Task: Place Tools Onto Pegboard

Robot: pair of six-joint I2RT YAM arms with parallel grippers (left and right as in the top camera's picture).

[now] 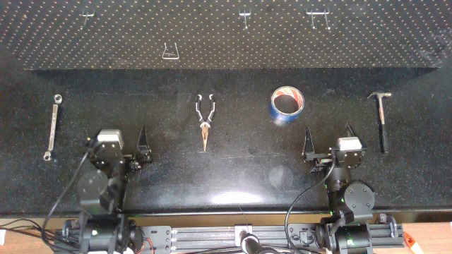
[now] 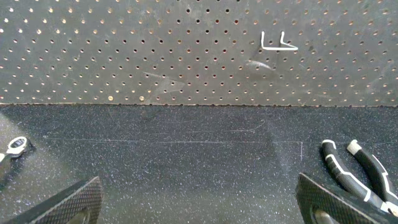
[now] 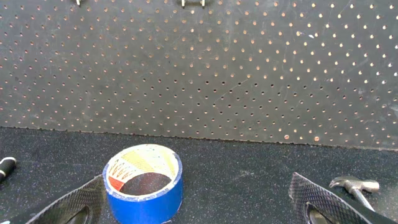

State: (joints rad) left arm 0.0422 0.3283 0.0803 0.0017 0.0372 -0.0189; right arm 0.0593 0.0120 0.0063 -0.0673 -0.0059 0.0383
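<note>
Pliers [image 1: 205,127] lie flat, black-and-white handles spread.

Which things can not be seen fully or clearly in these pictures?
Wrench: left wrist view, left edge cuts off all but one end.
Pliers: left wrist view, right edge cuts off the nose.
Hammer: right wrist view, bottom edge cuts off the handle.
Hooks on the pegboard: top view, too small to tell their shapes.
</note>
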